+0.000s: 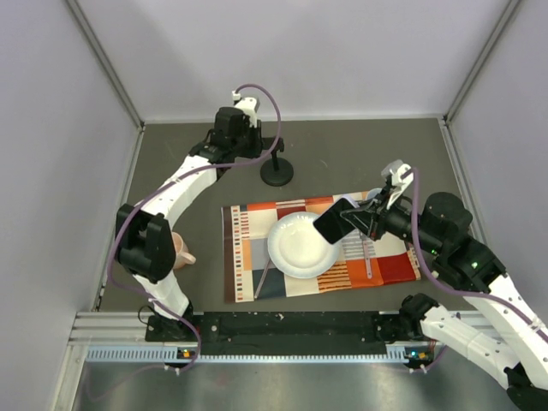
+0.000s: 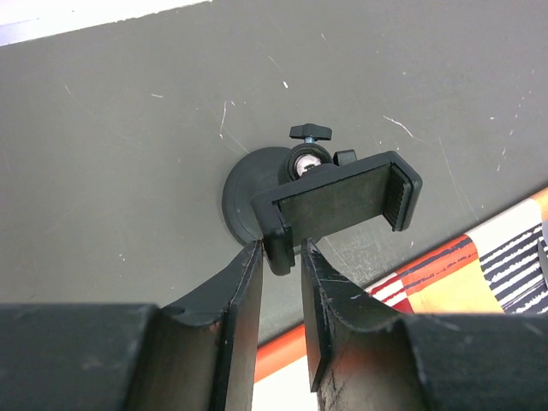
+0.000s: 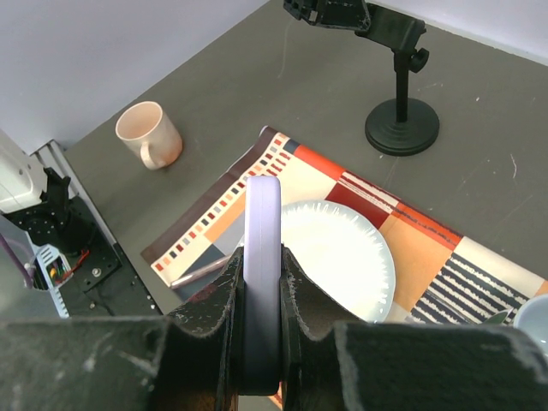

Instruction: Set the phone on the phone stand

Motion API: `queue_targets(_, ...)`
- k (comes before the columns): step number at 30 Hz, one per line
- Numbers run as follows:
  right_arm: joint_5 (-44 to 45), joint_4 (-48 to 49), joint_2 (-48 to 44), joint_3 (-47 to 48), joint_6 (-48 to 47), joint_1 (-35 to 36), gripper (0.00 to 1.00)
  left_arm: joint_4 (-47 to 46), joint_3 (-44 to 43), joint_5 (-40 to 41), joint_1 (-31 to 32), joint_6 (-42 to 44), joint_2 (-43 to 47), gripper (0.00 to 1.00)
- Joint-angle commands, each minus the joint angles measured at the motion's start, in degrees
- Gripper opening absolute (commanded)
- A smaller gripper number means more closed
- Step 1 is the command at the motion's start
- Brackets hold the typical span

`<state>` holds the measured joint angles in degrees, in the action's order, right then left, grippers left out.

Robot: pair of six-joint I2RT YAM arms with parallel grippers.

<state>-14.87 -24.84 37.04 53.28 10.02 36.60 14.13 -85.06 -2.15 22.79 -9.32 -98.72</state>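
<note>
Phone (image 1: 336, 221): clamped in right hand (image 1: 355, 218), pale edge showing between the two fingers in the wrist view; held in the air over the 2 o'clock rim of white plate (image 1: 300, 244), clear of worktop (image 1: 360, 154). Not yet on phone stand (image 1: 276, 174), which sits well apart at about 11 o'clock from plate, just off striped placemat (image 1: 244, 257)

Left hand (image 2: 280, 253): part open around one end of the stand's cradle, by the look of it, to steady it. Cradle face bare

Mug (image 1: 182, 250): at 9 o'clock of placemat, out of the likely path

Step in hand, as judged: carry toward cradle, then seating between its end clamps

Risks from here:
- Grip taken across flat faces of a glossy body; could pivot or slide out while being tilted to match cradle
- Arriving askew would catch one cradle clamp and shove stand round on its disc base, or tip it
- Left fingers occupying one cradle end; could foul phone or right hand on approach
- Ball joint under cradle possibly loose; may swing under phone's weight
- Letting go early: drop onto plate or worktop, likely cracked screen
</note>
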Motion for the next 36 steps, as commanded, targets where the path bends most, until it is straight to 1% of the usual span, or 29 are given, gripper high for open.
queue_targets(1, -0.68, 7.44, -0.21, 2.01, -0.35, 0.14, 0.0, -2.44, -2.48, -1.8, -0.29, -0.35, -1.21, 0.29)
queue_targets(11, -0.95, 7.97, 0.93, 2.01, -0.35, 0.05, 0.0, -2.35, -3.1, -0.75, -0.37, 0.09, -2.01, 0.27)
queue_targets(15, -1.39, 8.4, 1.63, 2.09, -0.27, 0.14, 0.0, -2.27, -3.01, -0.31, -0.37, 0.09, -1.74, 0.37)
queue_targets(19, -1.47, 8.76, 1.72, 2.01, -0.09, 0.14, 0.0, -2.53, -2.92, -0.13, -0.46, 0.18, -1.13, 0.37)
queue_targets(24, -1.65, 8.76, 1.99, 1.92, -0.09, 0.14, 0.0, -2.7, -3.1, -0.48, -0.72, 0.09, -0.95, 0.33)
queue_targets(28, -1.83, 8.93, 2.34, 1.74, -0.18, 0.22, 0.0, -2.97, -2.83, -1.36, -0.99, -0.26, -1.13, 0.28)
queue_targets(31, -2.09, 9.2, 3.39, 2.0, -0.35, 0.14, 0.0, -3.41, -2.92, -1.36, -0.99, -0.08, -1.21, 0.17)
queue_targets(32, -2.0, 9.2, 4.79, 2.18, -0.61, 0.14, 0.0, -3.67, -2.84, -1.54, -0.99, 0.18, -1.21, 0.08)
queue_targets(33, -2.09, 9.11, 5.67, 2.88, -1.23, 0.14, 0.0, -3.85, -2.92, -1.45, -0.99, 0.44, -1.21, 0.04)
queue_targets(35, -2.97, 9.63, 9.17, 3.85, -2.46, 0.14, 0.0, -3.85, -2.84, -1.54, -1.08, 1.76, -1.04, 0.0)
queue_targets(36, -3.23, 10.16, 10.85, 5.07, -4.2, 0.14, 0.0, -3.85, -2.92, -1.97, -1.25, 2.37, -0.78, 0.0)
